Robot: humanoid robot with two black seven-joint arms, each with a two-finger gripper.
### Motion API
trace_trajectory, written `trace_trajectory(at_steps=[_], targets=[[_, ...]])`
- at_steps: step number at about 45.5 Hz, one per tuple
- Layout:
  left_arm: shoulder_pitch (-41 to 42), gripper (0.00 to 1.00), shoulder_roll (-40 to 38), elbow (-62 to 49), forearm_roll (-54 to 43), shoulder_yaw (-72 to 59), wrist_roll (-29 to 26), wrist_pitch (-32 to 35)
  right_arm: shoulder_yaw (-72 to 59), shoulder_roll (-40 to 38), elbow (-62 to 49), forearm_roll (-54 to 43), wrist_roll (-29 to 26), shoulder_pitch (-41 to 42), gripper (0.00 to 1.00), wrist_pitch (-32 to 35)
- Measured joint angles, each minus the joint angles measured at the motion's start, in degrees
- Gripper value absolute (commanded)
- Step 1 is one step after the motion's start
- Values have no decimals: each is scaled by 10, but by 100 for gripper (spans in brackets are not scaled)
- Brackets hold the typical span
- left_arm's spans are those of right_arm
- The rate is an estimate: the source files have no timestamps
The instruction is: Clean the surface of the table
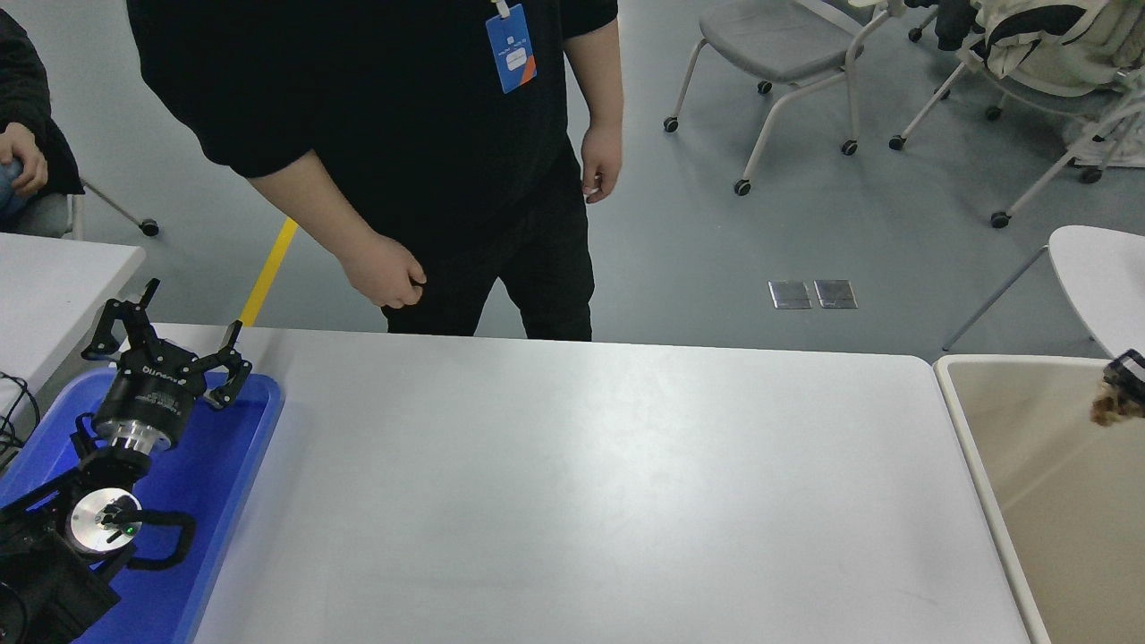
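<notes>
The table surface (572, 483) is a wide glossy white top with nothing lying on it. My right gripper (1125, 370) shows only as a tip at the right edge, over the beige bin (962, 420). It is shut on a crumpled brown wad (1109, 410) that hangs just under it, inside the bin's outline. My left gripper (165, 338) is parked at the lower left over a blue tray (241, 447), with its fingers spread open and empty.
A person in black (402, 134) stands at the far edge, leaning left, one hand (386, 273) near the table's far left. A smaller white table (54, 277) is at the left, a round white table (1096, 277) at the right, and wheeled chairs (778, 45) behind.
</notes>
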Motion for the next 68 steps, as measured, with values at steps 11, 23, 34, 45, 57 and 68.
trace_trajectory(at_steps=[11,23,34,45,57,68], targets=[[0,100,0,0,0,0,0,1,13,43,-18,10,-48,-29,0,-45],[0,100,0,0,0,0,0,1,28,75,-24,14,-92,-45,0,-75],[0,100,0,0,0,0,0,1,39,87,-25,16,-108,-52,78,-87],[0,100,0,0,0,0,0,1,48,91,-25,26,-115,-53,100,-86],[0,100,0,0,0,0,0,1,46,89,-23,32,-117,-44,100,-85],[0,100,0,0,0,0,0,1,43,79,-19,33,-117,-35,100,-85]])
